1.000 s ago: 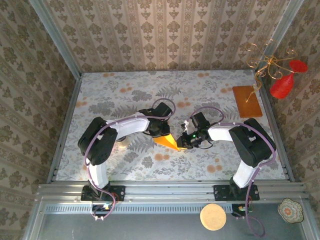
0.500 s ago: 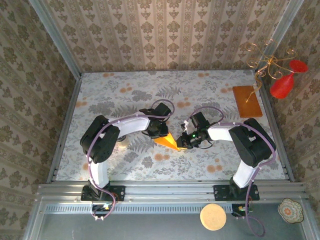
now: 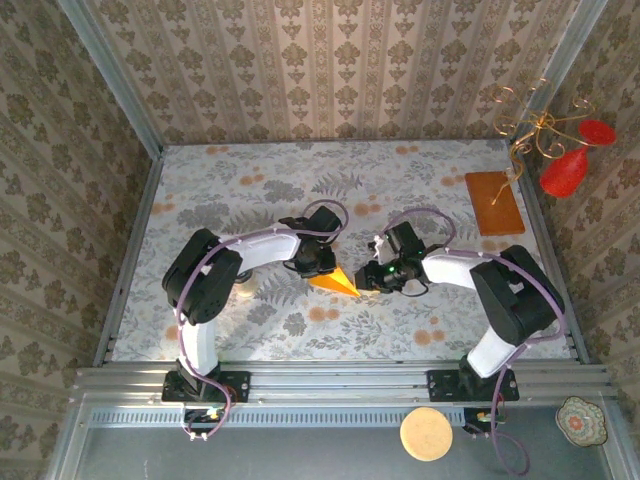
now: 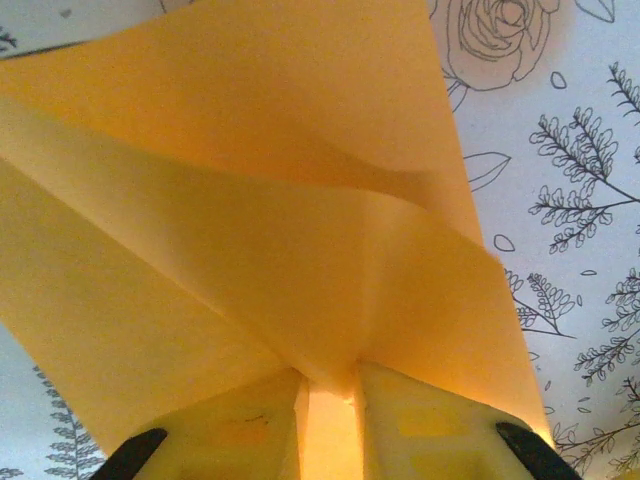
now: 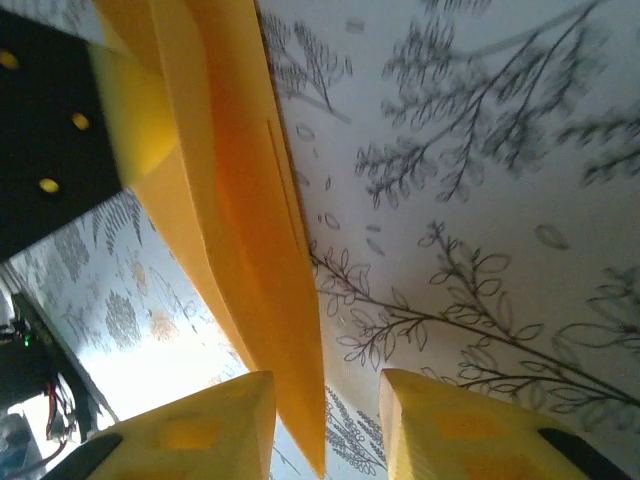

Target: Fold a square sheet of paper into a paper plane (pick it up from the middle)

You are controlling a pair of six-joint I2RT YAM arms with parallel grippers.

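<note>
Left wrist: left pincer [image 4: 330,388] apparently clamps paper plane [image 4: 250,220].

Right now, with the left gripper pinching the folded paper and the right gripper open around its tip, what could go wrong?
1. The left gripper alone clamps the folded paper, at one edge, and its layers bulge apart above the grip. The folds might spring open, or the paper might slip.
2. The paper's tip lies between the open jaws of the right gripper, close to one side. A sideways move could catch and bend it.
</note>
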